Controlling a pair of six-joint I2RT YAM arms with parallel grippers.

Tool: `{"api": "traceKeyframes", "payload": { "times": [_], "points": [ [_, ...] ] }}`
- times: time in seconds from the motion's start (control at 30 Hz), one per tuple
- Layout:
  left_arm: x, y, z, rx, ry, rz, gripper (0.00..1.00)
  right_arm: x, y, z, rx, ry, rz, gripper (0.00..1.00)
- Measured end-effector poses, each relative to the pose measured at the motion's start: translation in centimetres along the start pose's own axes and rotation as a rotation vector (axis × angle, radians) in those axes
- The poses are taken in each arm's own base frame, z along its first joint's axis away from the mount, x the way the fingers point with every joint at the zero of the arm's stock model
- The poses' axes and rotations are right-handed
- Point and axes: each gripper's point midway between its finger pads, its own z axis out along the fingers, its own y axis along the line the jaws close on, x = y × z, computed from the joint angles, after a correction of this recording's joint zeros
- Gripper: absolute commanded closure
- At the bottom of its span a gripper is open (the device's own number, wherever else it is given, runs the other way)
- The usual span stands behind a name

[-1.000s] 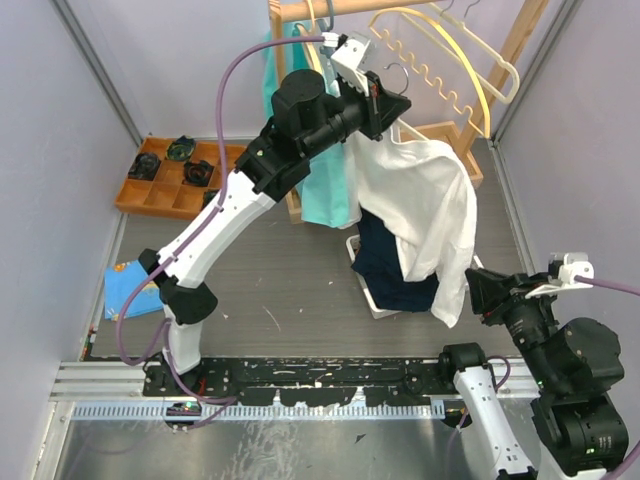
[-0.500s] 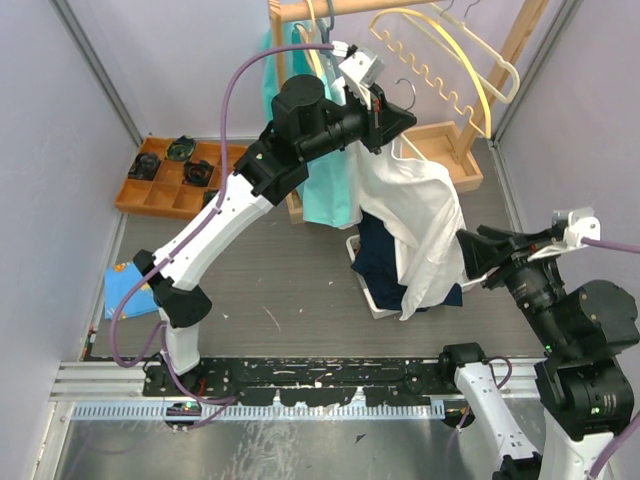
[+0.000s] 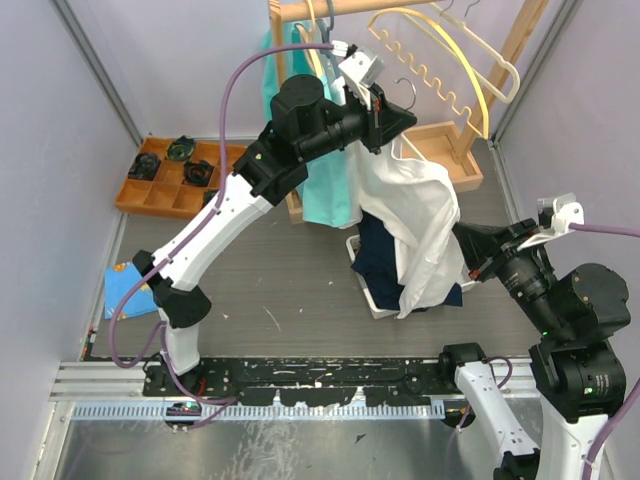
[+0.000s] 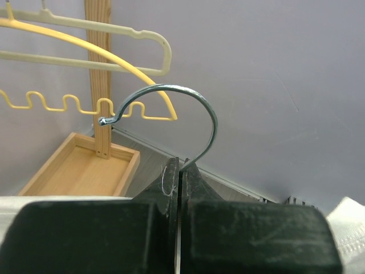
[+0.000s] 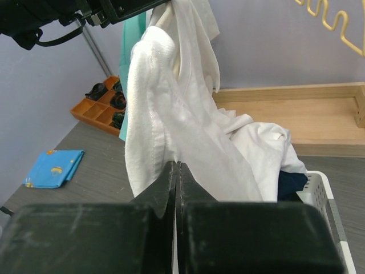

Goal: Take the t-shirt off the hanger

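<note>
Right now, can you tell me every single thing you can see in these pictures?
white cotton t-shirt: one, white, draped from the cream plastic hanger above the basket
cream plastic hanger with a silver metal hook: one, cream, its hook in the left claw
wooden clothes rack: one, light wood, at the back
teal hanging garment: one, teal, on the rack, left of the t-shirt
empty plastic hangers: two, yellow and cream, on the rack
white plastic basket: one, white, below the t-shirt
dark navy clothes: one pile, navy, inside the basket
orange compartment tray: one, orange, far left
blue patterned cloth: one, blue, lying flat, near left
left claw: one, black, shut on the hanger hook
right claw: one, black, shut at the t-shirt's edge; grip unclear
</note>
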Motion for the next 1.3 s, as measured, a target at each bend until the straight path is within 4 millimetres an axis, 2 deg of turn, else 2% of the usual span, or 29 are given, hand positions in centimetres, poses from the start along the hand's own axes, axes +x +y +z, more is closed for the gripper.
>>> {"api": "traceKeyframes", "payload": {
  "times": [0.13,0.23,0.33,0.43,0.63,0.73,0.97,1.03,1.17,1.3],
  "points": [
    [-0.4,0.2,0.0,-0.018,-0.010,0.001,1.00,0.0,0.0,0.0,0.002,0.000,0.004,0.99],
    [-0.9,0.5,-0.1,-0.041,-0.022,0.006,1.00,0.0,0.1,-0.4,0.002,-0.007,0.006,0.74],
    [-1.1,0.8,-0.2,-0.057,-0.027,0.011,1.00,0.0,0.4,-1.1,-0.001,-0.017,0.007,0.64],
    [-1.1,0.9,-0.2,-0.063,-0.026,0.014,1.00,-0.1,0.7,-1.8,-0.006,-0.031,0.003,0.60],
    [-1.1,0.9,-0.2,-0.065,-0.026,0.015,1.00,0.3,0.8,-1.9,-0.012,-0.016,0.008,0.59],
    [-1.2,0.9,-0.3,-0.065,-0.026,0.014,1.00,0.3,1.0,-1.9,-0.021,-0.014,0.008,0.60],
    [-1.4,0.7,-0.3,-0.060,-0.031,0.014,1.00,0.8,0.7,-1.2,-0.027,-0.005,0.015,0.68],
    [-1.4,0.6,-0.3,-0.057,-0.031,0.013,1.00,0.9,0.5,-0.7,-0.026,0.001,0.018,0.74],
    [-1.4,0.5,-0.3,-0.054,-0.030,0.013,1.00,1.2,0.2,0.2,-0.025,0.012,0.021,0.96],
    [-1.3,0.3,-0.2,-0.052,-0.030,0.012,1.00,1.4,0.0,0.5,-0.020,0.017,0.027,0.99]
  ]
}}
